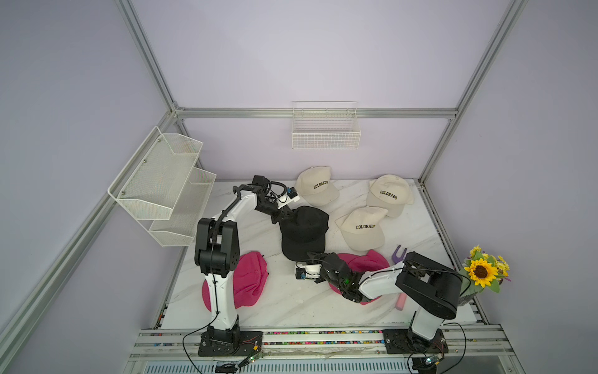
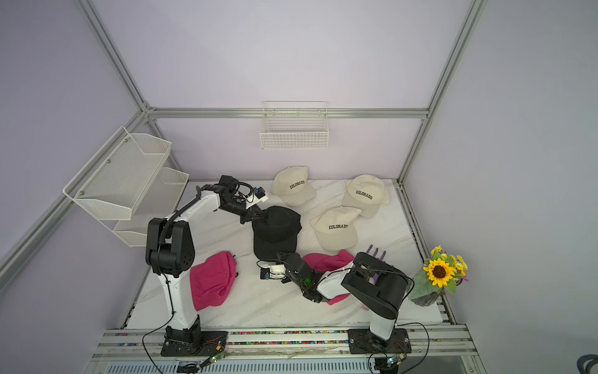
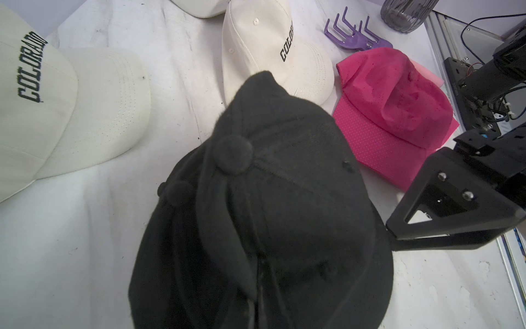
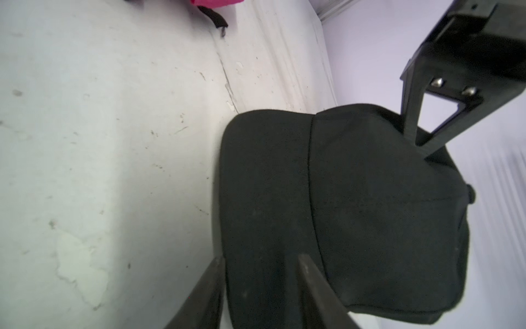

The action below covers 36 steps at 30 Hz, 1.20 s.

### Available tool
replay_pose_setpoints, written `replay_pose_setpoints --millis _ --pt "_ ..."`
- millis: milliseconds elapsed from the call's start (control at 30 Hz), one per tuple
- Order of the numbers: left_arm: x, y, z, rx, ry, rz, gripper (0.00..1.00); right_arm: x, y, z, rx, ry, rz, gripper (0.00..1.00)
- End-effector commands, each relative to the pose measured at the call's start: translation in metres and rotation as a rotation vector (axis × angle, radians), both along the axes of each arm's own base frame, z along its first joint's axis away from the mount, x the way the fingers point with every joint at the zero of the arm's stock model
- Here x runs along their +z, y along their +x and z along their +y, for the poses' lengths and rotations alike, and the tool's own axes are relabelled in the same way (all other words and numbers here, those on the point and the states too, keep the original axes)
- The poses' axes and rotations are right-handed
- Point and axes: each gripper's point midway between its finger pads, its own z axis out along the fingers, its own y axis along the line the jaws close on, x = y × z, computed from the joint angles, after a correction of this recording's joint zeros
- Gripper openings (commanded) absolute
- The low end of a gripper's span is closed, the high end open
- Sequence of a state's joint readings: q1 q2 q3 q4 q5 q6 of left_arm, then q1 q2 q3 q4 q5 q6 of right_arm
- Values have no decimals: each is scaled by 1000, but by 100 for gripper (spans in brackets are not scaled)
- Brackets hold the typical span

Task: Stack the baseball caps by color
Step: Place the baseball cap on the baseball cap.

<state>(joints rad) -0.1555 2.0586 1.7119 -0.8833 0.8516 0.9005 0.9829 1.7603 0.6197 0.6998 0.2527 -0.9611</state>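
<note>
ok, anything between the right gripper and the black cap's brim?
Nothing visible. The right gripper sits astride the brim of the black cap, jaws apart. The left gripper pinches the crown at the opposite end, out of the way.

White arms, black joints, maybe green LED

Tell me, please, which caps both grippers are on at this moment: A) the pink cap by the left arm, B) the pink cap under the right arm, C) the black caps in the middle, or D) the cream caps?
C: the left gripper is shut on the back of the black caps, and the right gripper straddles the edge of their brim with its jaws apart.
</note>
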Motion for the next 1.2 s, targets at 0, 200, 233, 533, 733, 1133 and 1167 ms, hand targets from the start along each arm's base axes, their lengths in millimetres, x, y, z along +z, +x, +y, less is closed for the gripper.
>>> replay_pose_setpoints --millis 0,200,233,533,733,1133,1167 --pt "9 1 -2 -8 -9 -13 3 18 2 9 -14 91 9 31" --pt "10 2 -3 -9 -12 -8 3 21 -1 11 1 95 32 1" --pt "11 2 -3 -8 -11 -12 3 20 -2 10 2 90 32 0" --pt "12 6 -1 -1 7 -22 2 34 -11 18 71 94 54 0" --pt "7 9 -4 14 28 -6 4 36 -15 25 131 85 98 0" --pt "-18 19 1 56 143 -3 5 15 -3 22 114 22 170 30" --pt "-22 21 3 62 155 -1 5 9 -3 19 113 2 170 38"
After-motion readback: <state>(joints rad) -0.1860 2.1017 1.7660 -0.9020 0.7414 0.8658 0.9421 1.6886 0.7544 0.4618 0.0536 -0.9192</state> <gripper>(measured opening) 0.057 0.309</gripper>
